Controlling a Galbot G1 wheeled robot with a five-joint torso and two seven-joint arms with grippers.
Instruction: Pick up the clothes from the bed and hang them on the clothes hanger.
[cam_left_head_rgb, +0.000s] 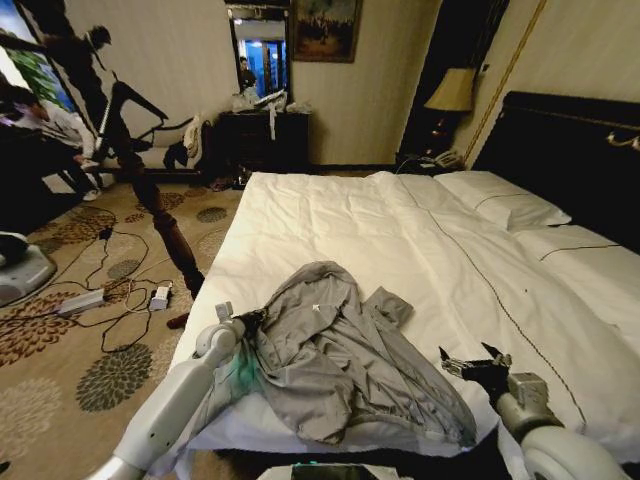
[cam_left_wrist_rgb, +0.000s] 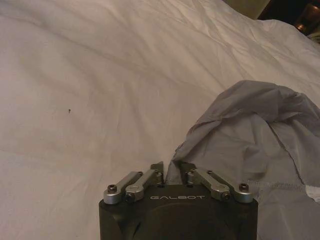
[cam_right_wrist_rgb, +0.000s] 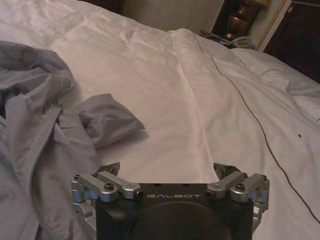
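While each wrist housing reads GALBOT, the left gripper (cam_left_wrist_rgb: 170, 167) pinches the grey shirt (cam_left_head_rgb: 340, 350) lying lengthwise on the bed (cam_left_head_rgb: 330, 215); the right gripper (cam_right_wrist_rgb: 167, 170) hovers wide open, empty.

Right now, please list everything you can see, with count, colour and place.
shirt: one, light grey, crumpled on the bed's near edge
bed: one, white duvet, black headboard
pillows: two, white, by the headboard
lamp: one, beige shade, far corner
mirror: one, dark frame, far wall
cables: several, on the patterned carpet
left gripper: shut on the shirt's edge
right gripper: open, over the duvet beside the shirt
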